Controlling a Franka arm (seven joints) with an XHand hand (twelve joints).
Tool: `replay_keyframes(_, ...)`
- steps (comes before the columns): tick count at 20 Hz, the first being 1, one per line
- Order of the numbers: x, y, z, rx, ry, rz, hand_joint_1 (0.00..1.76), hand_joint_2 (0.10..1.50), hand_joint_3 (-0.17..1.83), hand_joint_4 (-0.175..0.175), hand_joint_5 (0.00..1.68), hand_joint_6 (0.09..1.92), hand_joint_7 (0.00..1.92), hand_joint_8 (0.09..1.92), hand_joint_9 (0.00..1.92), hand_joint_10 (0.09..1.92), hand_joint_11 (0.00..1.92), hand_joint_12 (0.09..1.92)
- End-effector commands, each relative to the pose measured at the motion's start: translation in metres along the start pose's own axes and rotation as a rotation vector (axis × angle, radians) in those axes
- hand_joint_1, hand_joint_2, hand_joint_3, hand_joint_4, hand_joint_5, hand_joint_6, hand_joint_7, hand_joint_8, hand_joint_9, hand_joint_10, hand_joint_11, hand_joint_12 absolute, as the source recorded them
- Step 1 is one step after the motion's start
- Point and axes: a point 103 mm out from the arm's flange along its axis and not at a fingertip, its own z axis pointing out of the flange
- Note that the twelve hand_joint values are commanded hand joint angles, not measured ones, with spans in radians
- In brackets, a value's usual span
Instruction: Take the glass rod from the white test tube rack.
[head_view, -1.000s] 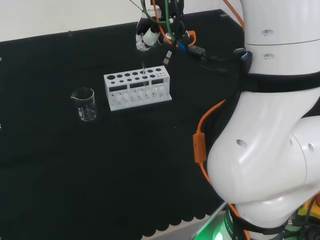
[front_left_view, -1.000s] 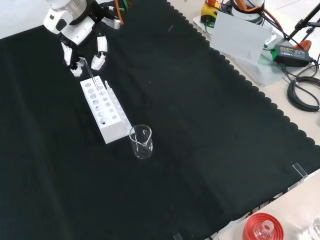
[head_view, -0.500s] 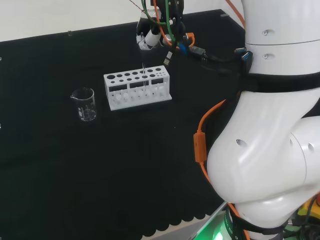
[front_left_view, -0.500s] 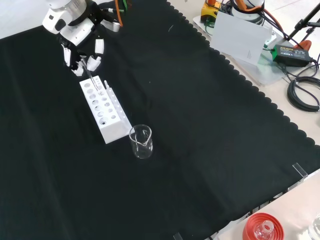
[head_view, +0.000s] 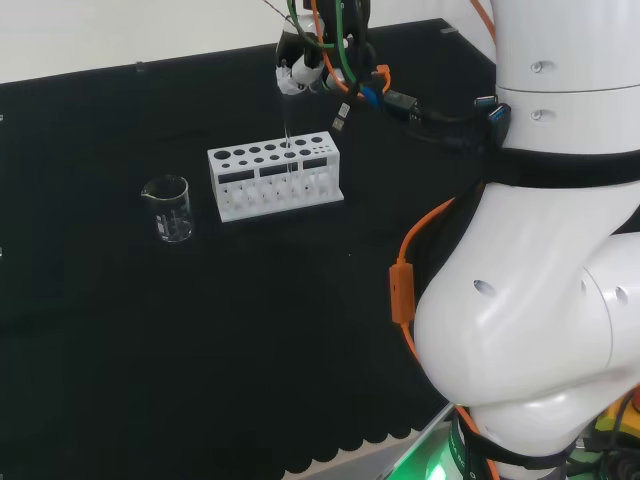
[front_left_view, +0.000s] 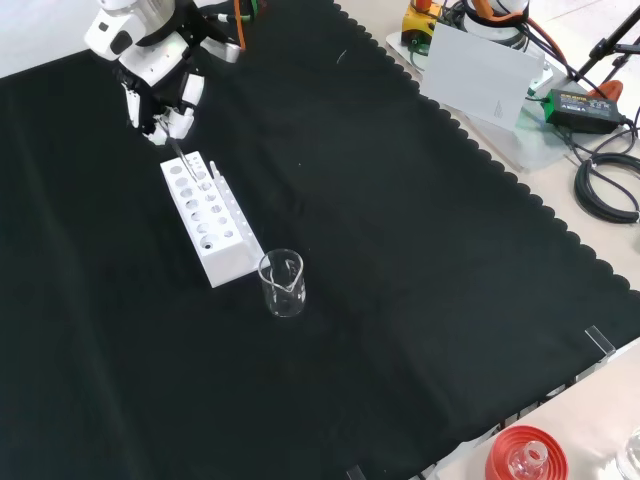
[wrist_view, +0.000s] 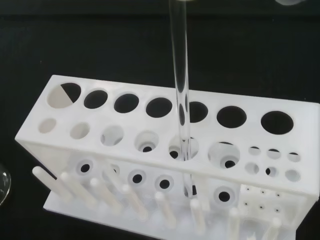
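Pinching the glass rod (wrist_view: 180, 85), hand (front_left_view: 165, 95) hovers over rack (head_view: 275, 175).

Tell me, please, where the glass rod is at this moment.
The glass rod stands upright in a hole of the white test tube rack, toward the rack's right end in the head view, with the robot hand at its top.

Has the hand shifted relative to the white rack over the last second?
Yes. In the head view the hand has risen away from the white test tube rack, closing on the glass rod.
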Motion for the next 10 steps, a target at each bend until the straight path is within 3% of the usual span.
replay_keyframes(1, -0.001, -0.003, -0.001, 0.007, 0.006, 0.007, 1.16, 1.11, 0.04, -0.175, 0.94, 1.07, 1.11, 0.86, 1.53, 0.35, 1.6, 0.58)
replay_keyframes(9, -0.005, -0.025, -0.016, -0.019, 0.011, 0.018, 1.16, 1.11, 0.04, -0.175, 0.95, 1.06, 1.14, 0.84, 1.55, 0.35, 1.62, 0.53)
replay_keyframes(10, -0.005, -0.027, -0.019, -0.029, 0.011, 0.019, 1.19, 1.1, 0.04, -0.136, 0.95, 1.03, 1.14, 0.86, 1.55, 0.35, 1.63, 0.53)
